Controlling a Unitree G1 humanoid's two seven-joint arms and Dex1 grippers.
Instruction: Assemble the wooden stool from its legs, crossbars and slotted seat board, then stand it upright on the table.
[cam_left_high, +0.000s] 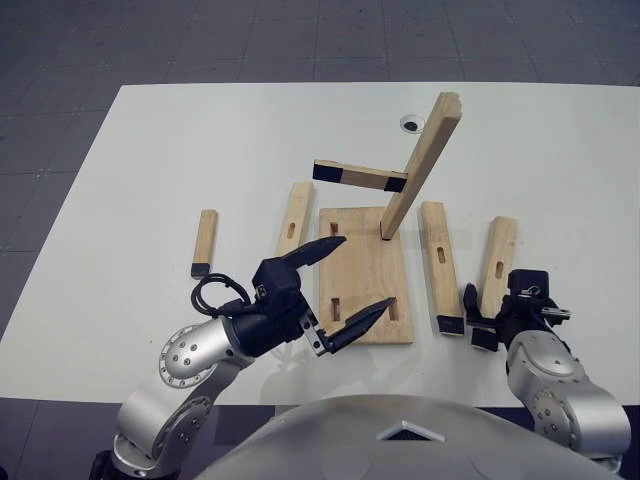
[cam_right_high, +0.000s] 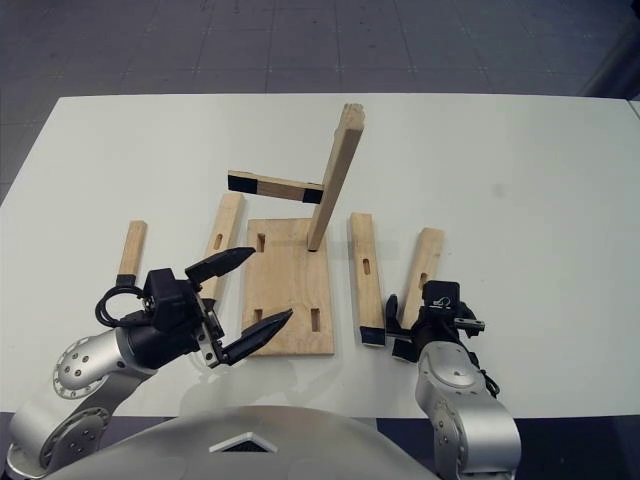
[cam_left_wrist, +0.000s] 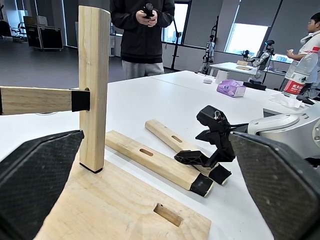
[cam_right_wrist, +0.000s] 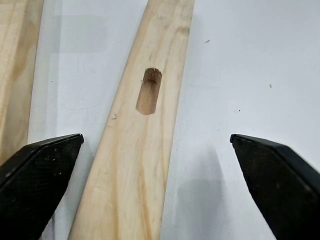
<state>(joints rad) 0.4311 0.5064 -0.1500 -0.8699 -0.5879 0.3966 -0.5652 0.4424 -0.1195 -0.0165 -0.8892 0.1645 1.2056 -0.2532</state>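
Table (cam_left_high: 150, 180): white, with all the wooden parts laid on it.
Seat board (cam_left_high: 372, 235): flat in the middle of the table, rectangular slots near its corners.
Upright leg (cam_left_high: 425, 160): planted in the board's far right slot, leaning slightly to the right.
Crossbar (cam_left_high: 360, 176): plugged into the upright leg partway up, sticking out level to the left, black at both ends.
Left leg (cam_left_high: 294, 220): flat on the table just beside the board's left edge, slot facing up.
Short piece (cam_left_high: 205, 241): well left of the board, black near end, apart from everything else.
Middle leg (cam_left_high: 438, 262): flat just right of the board, slot up, black tip at the near end.
Right leg (cam_left_high: 498, 252): flat beyond the middle leg, angled a little, black tip at the near end.
Left gripper (cam_left_high: 366, 271): fingers spread wide, holding nothing, poised over the near left part of the seat board.
Right gripper (cam_right_wrist: 156, 139): fingers wide apart, straddling the right leg near its slot, touching neither side.
Round hole (cam_left_high: 411, 123): in the tabletop, behind the upright leg.
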